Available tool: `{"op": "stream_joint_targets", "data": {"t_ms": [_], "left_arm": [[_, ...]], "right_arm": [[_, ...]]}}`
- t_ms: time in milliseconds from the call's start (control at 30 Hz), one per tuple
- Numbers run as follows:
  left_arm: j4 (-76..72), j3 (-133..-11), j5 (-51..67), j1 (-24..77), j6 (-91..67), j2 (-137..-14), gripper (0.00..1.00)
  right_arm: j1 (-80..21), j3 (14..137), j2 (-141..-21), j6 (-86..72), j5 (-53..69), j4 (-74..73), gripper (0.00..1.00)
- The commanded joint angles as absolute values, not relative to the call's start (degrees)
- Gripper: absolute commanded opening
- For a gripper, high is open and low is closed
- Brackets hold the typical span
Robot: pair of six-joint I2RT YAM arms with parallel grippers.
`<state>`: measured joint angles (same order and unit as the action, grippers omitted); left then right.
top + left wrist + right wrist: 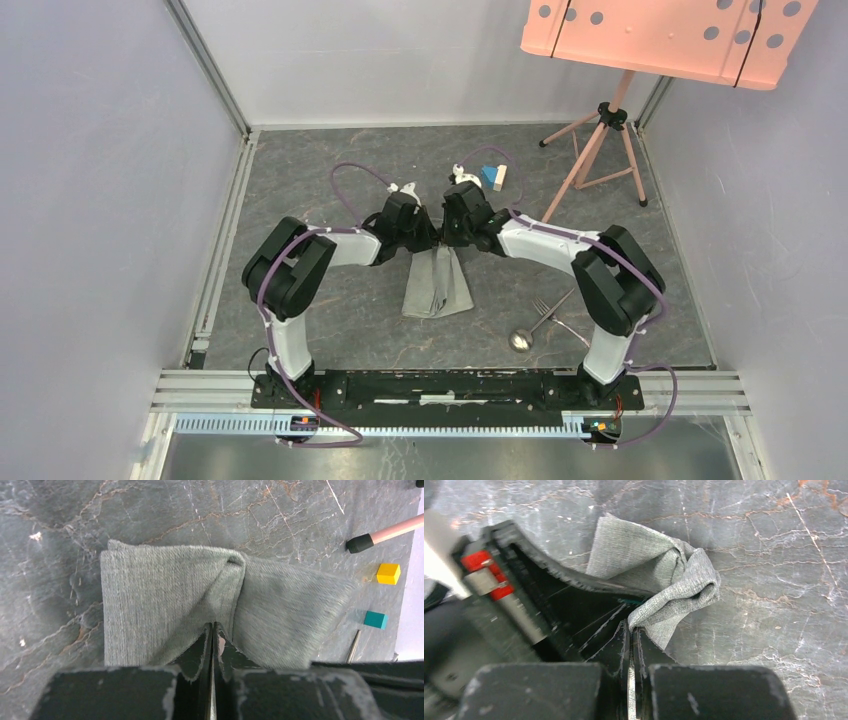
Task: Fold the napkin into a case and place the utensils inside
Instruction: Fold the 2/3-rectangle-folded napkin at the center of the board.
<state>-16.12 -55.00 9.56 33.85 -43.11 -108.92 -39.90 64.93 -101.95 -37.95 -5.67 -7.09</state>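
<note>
- Napkin (437, 283): located near the centre of the counter (330, 320). It is gathered narrow at its far end and fans wider toward the near edge.
- Left wrist view: the napkin (165, 605) rises in a pinched ridge to the jaws, with cloth spread flat on both sides.
- Right wrist view: the napkin (654, 575) is bunched into a rolled fold at the jaw tips.
- Left jaws: together, clamped on the far end of the napkin.
- Right jaws: together, clamped on the same end, just beside the left jaws.
- Left arm (290, 270) and right arm (610, 275): both reach inward and meet above the far end of the napkin.
- Utensils: the fork (543, 306) and spoon (520, 340) lie crossed toward the near right corner, apart from the napkin.
- Blue and white block (493, 176): toward the far edge, beyond the right jaws.
- Yellow block (388, 573) and teal block (375, 619): visible in the left wrist view, clear of the cloth.
- Pink tripod (600, 140): stands at the far right corner.
</note>
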Motion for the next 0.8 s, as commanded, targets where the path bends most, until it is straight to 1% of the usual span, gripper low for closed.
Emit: {"op": "stream_joint_targets", "data": {"t_ms": [0, 100, 167, 267, 400, 433, 500, 667, 700, 767], "left_arm": [[-14.59, -53.87, 9.40, 33.93, -42.06, -103.39, 0.08], [-10.97, -54.03, 9.78, 33.87, -40.85, -100.07, 0.16], [-9.91, -53.01, 10.40, 33.62, -40.66, -97.04, 0.26], [-6.44, -51.08, 9.37, 32.91, -39.58, -90.96, 0.37], [-1.71, -45.53, 4.28, 31.11, -39.40, -83.25, 0.61], [-1.72, -43.91, 3.74, 30.78, -40.05, -82.24, 0.65], [-3.31, -40.84, 3.38, 30.43, -41.71, -81.39, 0.68], [-8.91, -38.12, 7.06, 30.56, -44.25, -86.28, 0.68], [-9.34, -38.22, 7.09, 30.46, -44.57, -87.46, 0.68], [-10.55, -37.99, 6.87, 30.51, -45.45, -89.52, 0.64]], "right_arm": [[-41.65, 70.14, -104.81, -39.11, -15.18, -14.37, 0.00], [-41.81, 70.89, -105.50, -38.66, -16.02, -15.21, 0.00], [-42.02, 71.32, -105.64, -37.55, -16.82, -16.14, 0.01], [-42.29, 71.60, -105.55, -36.05, -17.87, -17.05, 0.01], [-43.26, 73.79, -106.39, -34.13, -19.08, -19.06, 0.01], [-43.53, 74.36, -106.71, -33.85, -19.44, -19.81, 0.01], [-44.11, 76.25, -107.68, -33.60, -20.49, -21.26, 0.00], [-45.08, 80.91, -110.17, -33.98, -22.01, -25.12, 0.00], [-45.30, 82.05, -110.73, -34.00, -22.30, -25.97, 0.01], [-45.71, 84.11, -111.88, -33.86, -23.04, -27.79, 0.00]]}}
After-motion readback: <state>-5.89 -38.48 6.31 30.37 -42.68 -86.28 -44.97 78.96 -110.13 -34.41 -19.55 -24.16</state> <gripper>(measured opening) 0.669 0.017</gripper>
